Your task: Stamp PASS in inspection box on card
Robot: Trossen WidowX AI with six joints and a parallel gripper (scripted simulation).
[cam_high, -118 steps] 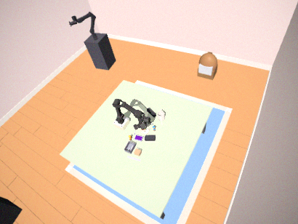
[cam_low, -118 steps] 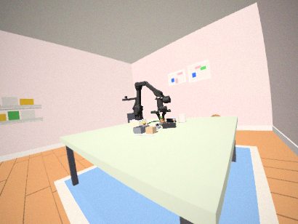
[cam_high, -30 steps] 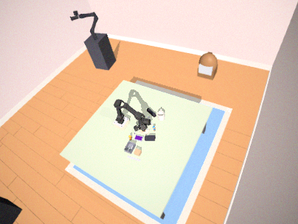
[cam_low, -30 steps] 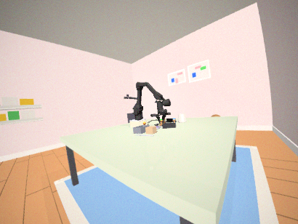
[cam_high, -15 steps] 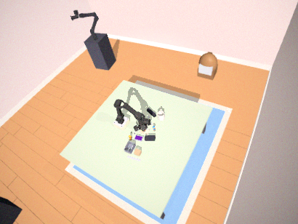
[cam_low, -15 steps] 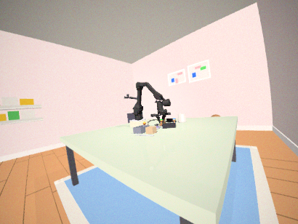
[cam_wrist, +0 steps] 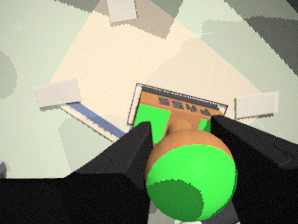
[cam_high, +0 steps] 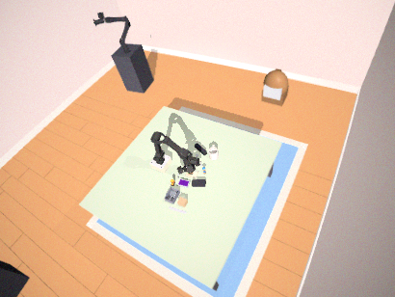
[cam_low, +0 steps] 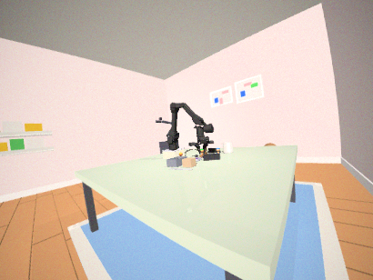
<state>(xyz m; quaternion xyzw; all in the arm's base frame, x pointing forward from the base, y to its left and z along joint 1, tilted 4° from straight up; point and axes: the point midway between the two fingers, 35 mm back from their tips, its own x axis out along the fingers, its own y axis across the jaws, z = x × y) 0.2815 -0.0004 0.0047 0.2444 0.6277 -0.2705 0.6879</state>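
The PASS stamp (cam_wrist: 192, 172) has a round wooden knob with a green top and a wooden block with green patches and dark lettering. My gripper (cam_wrist: 181, 128) (cam_high: 187, 171) is shut on it, a finger on each side of the knob's neck. The cream card (cam_wrist: 125, 55) lies below. The box outline (cam_wrist: 133, 102) shows around the block's far edge and upper sides; its near part is hidden. The wrist view does not show clearly whether the stamp touches the card. No print is visible. A purple pad (cam_high: 184, 183) lies just in front of the gripper in the top view.
Pale blocks (cam_wrist: 57, 93) (cam_wrist: 256, 104) (cam_wrist: 122, 11) sit at the card's corners. A black box (cam_high: 198, 182) (cam_low: 211, 156) is beside the pad. A grey bin (cam_high: 171, 194) and tan block (cam_high: 183, 200) (cam_low: 189, 162) stand nearer; a white cup (cam_high: 213, 153) (cam_low: 227, 147) stands behind.
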